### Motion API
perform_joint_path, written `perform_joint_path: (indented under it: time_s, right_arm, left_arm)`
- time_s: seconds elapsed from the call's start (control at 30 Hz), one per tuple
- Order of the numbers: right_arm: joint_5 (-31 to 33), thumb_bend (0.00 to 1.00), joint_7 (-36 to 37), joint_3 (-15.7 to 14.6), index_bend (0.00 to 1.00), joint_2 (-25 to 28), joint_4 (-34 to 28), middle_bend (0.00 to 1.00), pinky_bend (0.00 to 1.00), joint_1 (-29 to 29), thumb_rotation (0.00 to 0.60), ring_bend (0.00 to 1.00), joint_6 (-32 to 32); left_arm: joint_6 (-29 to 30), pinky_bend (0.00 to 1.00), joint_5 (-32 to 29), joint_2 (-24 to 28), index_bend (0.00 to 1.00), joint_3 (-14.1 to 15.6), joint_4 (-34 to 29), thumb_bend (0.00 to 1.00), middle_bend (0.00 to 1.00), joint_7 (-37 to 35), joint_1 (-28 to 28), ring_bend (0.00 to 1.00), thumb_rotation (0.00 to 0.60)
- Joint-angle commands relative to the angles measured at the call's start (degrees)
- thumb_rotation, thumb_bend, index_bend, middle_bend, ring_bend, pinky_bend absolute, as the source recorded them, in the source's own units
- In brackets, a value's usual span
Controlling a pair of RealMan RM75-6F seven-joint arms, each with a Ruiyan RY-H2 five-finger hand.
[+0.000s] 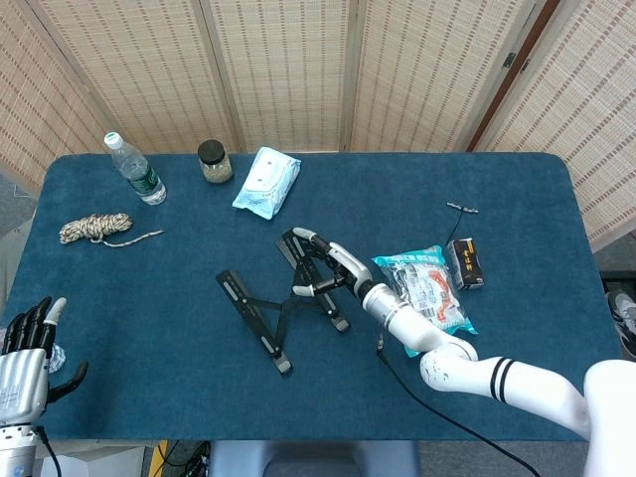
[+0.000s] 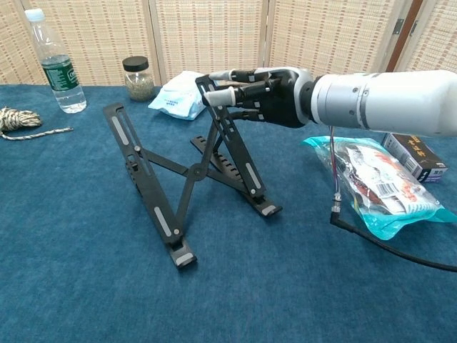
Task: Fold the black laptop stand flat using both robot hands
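— What's the surface and room like?

— I'm working on a table [image 1: 517, 199] covered in blue cloth, with woven folding screens [image 1: 288, 70] standing behind its far edge.

— Where's the stand?

— One black laptop stand [image 2: 189, 171] sits near the table's middle, upright on its feet, its two rails joined by crossed bars and spread open. My right hand [image 2: 260, 91] is at the top of the right-side rail, fingers [image 2: 223, 96] touching it; I cannot tell whether they actually grip it. My left hand [image 1: 22, 353] hangs off the near left corner, fingers spread, holding nothing.

— What's around it?

— One snack bag [image 2: 375, 182] in clear and teal plastic lies just right of the stand, under my right arm, and a black cable [image 2: 389, 243] runs over the cloth beside it. One pack of wipes [image 1: 266, 182] lies behind the stand, towards the far edge. One water bottle [image 1: 134, 169] stands near the far left corner, with one coil of rope [image 1: 94, 229] in front of it. One small black box [image 1: 465, 263] lies right of the bag, and one dark-lidded jar [image 1: 213, 161] stands between bottle and wipes.
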Motion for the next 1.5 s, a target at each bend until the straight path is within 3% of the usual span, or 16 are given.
perform_joint_path:
  time_s: [0.03,0.17,0.47,0.8,1.1,1.5]
  right_arm:
    - [-1.23,0.00,0.21,0.04,0.02,0.68,-1.48,0.10,0.03,-1.49,0.600,0.00,0.95]
    - [-3.48,0.00,0.75,-0.51,0.03,2.07,-3.23,0.13,0.10,-3.63,0.600,0.01,1.94]
    - [-8.98,0.00,3.67,-2.32,0.13,5.44,-7.62,0.25,0.27,-8.50,0.600,0.15,5.25]
    - [-22.69,0.00,12.41,-6.45,0.14,12.57,-13.77,0.27,0.29,-12.70,0.600,0.17,10.79]
    - [-35.53,0.00,18.50,-14.67,0.14,18.44,-16.86,0.27,0.29,-14.36,0.600,0.17,20.28]
    - [-43.97,0.00,14.60,-24.65,0.14,22.54,-18.92,0.27,0.31,-16.61,0.600,0.17,31.91]
  left_arm:
    - [0.08,0.00,0.05,0.03,0.03,0.04,0.15,0.25,0.00,-0.20,0.11,0.00,0.600]
    - [-0.26,0.00,0.26,-0.12,0.03,0.04,0.25,0.25,0.00,-0.07,-0.10,0.00,0.600]
    - [-0.65,0.00,0.90,-0.48,0.03,0.00,-0.50,0.25,0.00,1.21,-0.58,0.00,0.600]
    - [-0.84,0.00,1.03,-0.70,0.03,0.00,-1.44,0.25,0.00,2.67,-0.79,0.00,0.600]
    - [-0.82,0.00,1.16,-0.75,0.03,0.09,-1.89,0.25,0.00,3.27,-0.79,0.00,0.600]
    - [-0.99,0.00,1.49,-1.05,0.03,0.21,-1.98,0.25,0.00,3.78,-0.94,0.00,0.600]
